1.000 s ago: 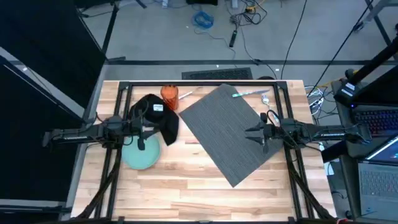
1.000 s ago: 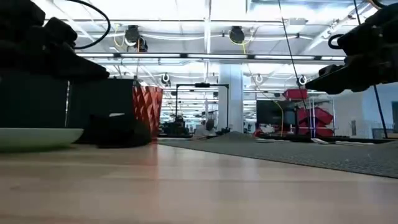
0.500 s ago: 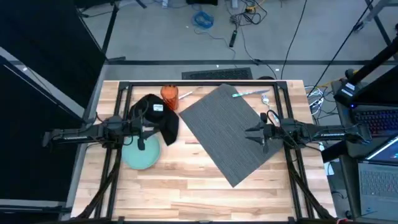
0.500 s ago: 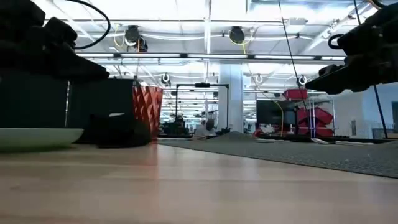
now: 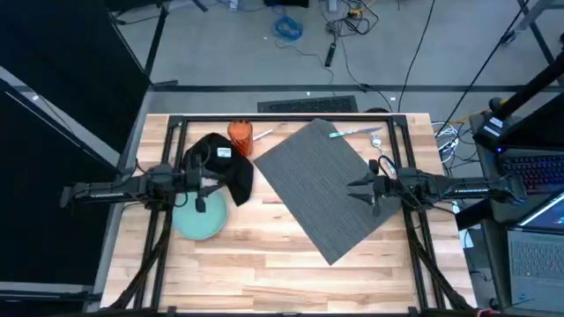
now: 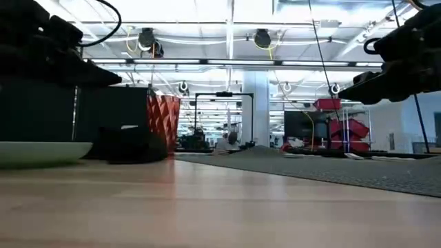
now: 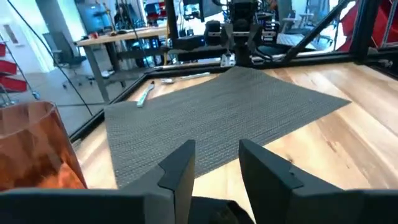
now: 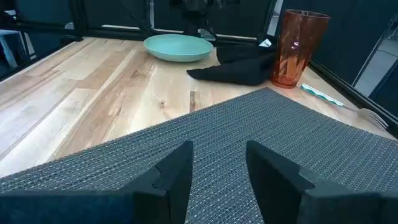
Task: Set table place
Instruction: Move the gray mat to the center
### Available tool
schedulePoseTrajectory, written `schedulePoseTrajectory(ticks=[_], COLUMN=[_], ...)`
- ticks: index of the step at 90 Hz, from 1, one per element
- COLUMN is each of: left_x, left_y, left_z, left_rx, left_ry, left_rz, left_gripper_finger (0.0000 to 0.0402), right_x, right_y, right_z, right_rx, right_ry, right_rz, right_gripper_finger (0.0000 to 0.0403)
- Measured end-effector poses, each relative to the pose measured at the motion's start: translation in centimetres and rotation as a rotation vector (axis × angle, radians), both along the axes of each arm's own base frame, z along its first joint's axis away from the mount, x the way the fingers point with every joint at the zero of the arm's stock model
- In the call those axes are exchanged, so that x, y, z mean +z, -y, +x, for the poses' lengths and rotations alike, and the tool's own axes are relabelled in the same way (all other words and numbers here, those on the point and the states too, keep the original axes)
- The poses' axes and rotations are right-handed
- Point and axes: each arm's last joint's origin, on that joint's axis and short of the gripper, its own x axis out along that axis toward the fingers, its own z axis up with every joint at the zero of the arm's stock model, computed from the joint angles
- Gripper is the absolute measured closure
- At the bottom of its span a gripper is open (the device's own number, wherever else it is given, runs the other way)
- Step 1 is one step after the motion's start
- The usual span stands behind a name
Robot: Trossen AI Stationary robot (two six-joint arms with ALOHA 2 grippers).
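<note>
The table [image 5: 264, 255] carries the mat [image 5: 322, 189], which lies rotated at an angle on the right half, one corner pointing to the near edge and one toward the far edge.

The left gripper [image 7: 214, 171] hangs above the plate's [image 5: 200, 217] far rim, beside the napkin [image 5: 225, 167]; its fingers [image 7: 180, 168] are spread with a clear gap and hold nothing.

The right gripper [image 8: 217, 171] hangs over the mat's right corner; its fingers [image 8: 177, 171] are likewise spread, empty, clear of the mat surface.

The plate sits left of the mat. The napkin lies against the plate's far side. The cup [image 5: 240, 135] stands upright just beyond the napkin. Cutlery [image 5: 357, 132] lies at the mat's far right edge.

Bare wood lies open along the near edge and between plate and mat.
</note>
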Motion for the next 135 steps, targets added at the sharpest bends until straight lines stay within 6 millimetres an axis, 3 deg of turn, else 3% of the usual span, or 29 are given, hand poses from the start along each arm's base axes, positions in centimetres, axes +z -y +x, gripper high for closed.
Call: schedulePoseTrajectory(ticks=[20, 37, 47, 61, 78, 94, 107, 120, 135], left_x=[0.7, 3.5, 5.0, 7.7, 11.6, 15.7, 17.9, 18.3, 17.0], left_y=[0.1, -0.1, -0.2, -0.4, -1.1, -2.5, -4.5, -6.5, -7.8], left_z=[0.1, -0.2, -0.8, -1.2, -0.5, 1.7, 4.2, 7.8, 12.1], left_rx=[-0.025, 0.003, 0.029, 0.08, 0.19, 0.286, 0.367, 0.249, 0.114], left_ry=[0.078, 0.406, 0.576, 0.639, 0.6, 0.507, 0.322, 0.176, 0.039], left_rz=[-0.031, -0.332, -0.409, -0.405, -0.312, -0.234, -0.212, -0.243, -0.229], left_gripper_finger=[0.0291, 0.0291, 0.0291, 0.0291, 0.0291, 0.0291, 0.0291, 0.0291, 0.0291], right_x=[0.4, 2.4, 3.7, 5.6, 8.6, 12.7, 15.6, 17.7, 19.1], right_y=[0.0, 0.1, 0.5, 0.8, 1.1, 1.6, 2.2, 3.0, 4.0], right_z=[0.1, 0.2, 0.1, -0.6, -1.4, -1.9, -1.4, 0.4, 3.6], right_rx=[-0.012, -0.062, -0.167, -0.271, -0.309, -0.383, -0.453, -0.518, -0.504], right_ry=[0.05, 0.261, 0.413, 0.635, 0.801, 0.823, 0.614, 0.423, 0.3], right_rz=[0.052, 0.202, 0.22, 0.245, 0.215, 0.204, 0.228, 0.182, 0.017], right_gripper_finger=[0.0268, 0.0268, 0.0268, 0.0268, 0.0268, 0.0268, 0.0268, 0.0268, 0.0268])
